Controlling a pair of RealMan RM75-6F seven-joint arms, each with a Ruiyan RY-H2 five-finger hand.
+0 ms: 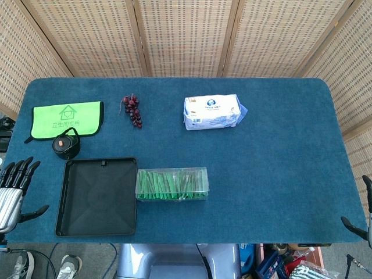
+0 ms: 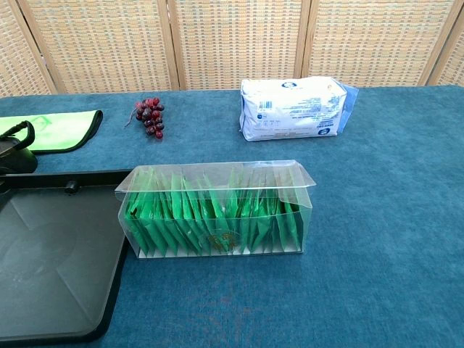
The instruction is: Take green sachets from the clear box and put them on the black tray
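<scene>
Nothing picked yet. Green sachets (image 2: 210, 214) are standing packed upright in the clear box (image 1: 172, 184), which is sitting just right of the black tray (image 1: 96, 196), nearly touching it. Tray is bare.

My left hand (image 1: 14, 189) is hanging off the surface edge, left of the tray, fingers apart, holding nothing. My right hand (image 1: 360, 224) is barely showing at the frame edge, far right of the box; I cannot tell its state.

Risks I'm expecting:
- sachets packed tight, so pinching one probably drags neighbours out
- box looks light, so it may slide or tip into the tray when I'm pulling up
- small black pot (image 1: 65, 146) is sitting just behind the tray, so a wide left-arm swing could clip it
</scene>
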